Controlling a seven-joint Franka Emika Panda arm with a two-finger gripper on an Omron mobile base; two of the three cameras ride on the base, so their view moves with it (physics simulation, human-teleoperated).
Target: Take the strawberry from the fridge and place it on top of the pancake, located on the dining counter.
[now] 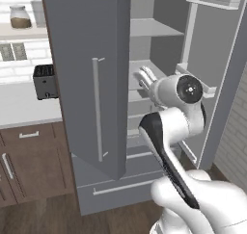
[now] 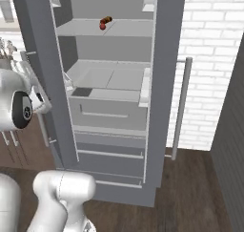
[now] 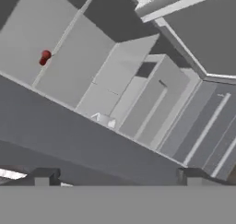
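Observation:
The fridge stands with both doors swung wide, showing grey shelves and drawers. The strawberry is a tiny red fruit on the upper shelf, touching a small orange-brown item. In the hand view the strawberry sits at the upper left, far off. My gripper is open and holds nothing. It hovers at middle-shelf height by the inner edge of the left door, well below and left of the fruit. In the right base view the gripper is at the left edge. The dark fingertips stand wide apart. The pancake and dining counter are out of view.
The right door with its long handle stands open against a white brick wall. Left of the fridge a toaster rests on a white worktop over brown cabinets, and a jar sits on a shelf above.

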